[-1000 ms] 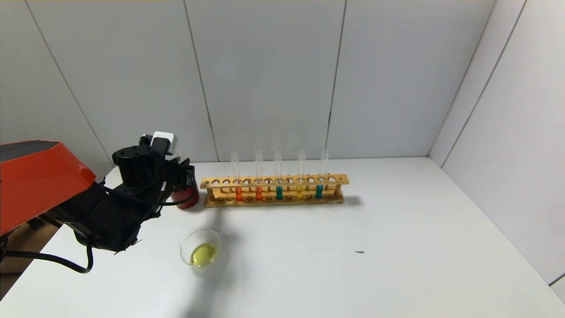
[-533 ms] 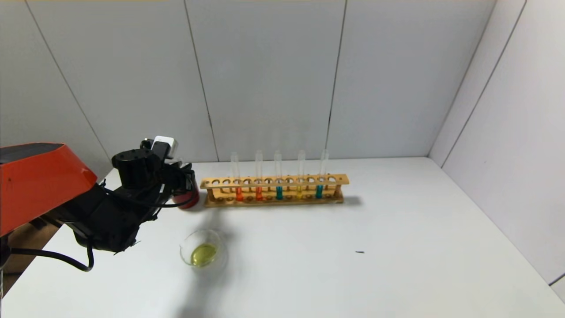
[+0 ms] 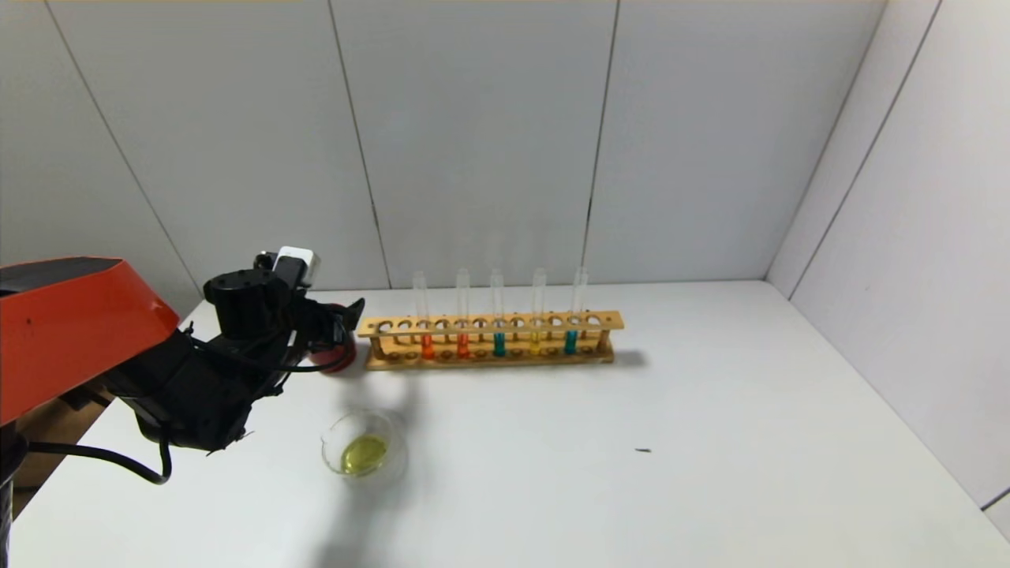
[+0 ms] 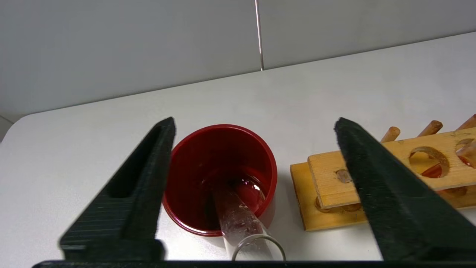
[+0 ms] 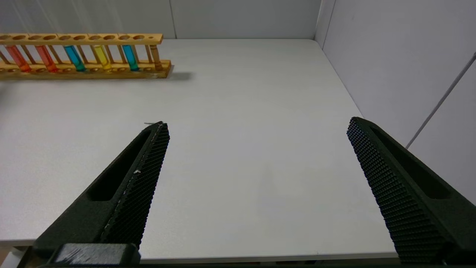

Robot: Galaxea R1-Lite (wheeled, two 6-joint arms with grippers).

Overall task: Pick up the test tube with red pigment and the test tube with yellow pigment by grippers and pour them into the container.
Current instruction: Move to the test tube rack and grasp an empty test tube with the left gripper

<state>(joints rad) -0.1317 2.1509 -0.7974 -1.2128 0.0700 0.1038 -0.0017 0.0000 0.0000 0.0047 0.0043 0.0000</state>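
Left of the counter's [image 3: 710,410] centre, I see the glass dish [image 3: 364,452] holding yellow liquid. Beyond it, my left gripper [image 4: 256,178] hangs over the red cup [image 4: 220,178], fingers spread wide around an empty tube [image 4: 241,219] leaning inside; lifting carelessly could snag its rim and tip the cup. Red tube [image 3: 427,338] and yellow tube [image 3: 536,334] stand racked [image 3: 489,341] behind. Right gripper [image 5: 256,186] idles open.

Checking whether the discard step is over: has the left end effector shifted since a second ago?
Yes. The left end effector has opened and sunk slightly beside the rack, above the red cup, where an empty tube now leans.
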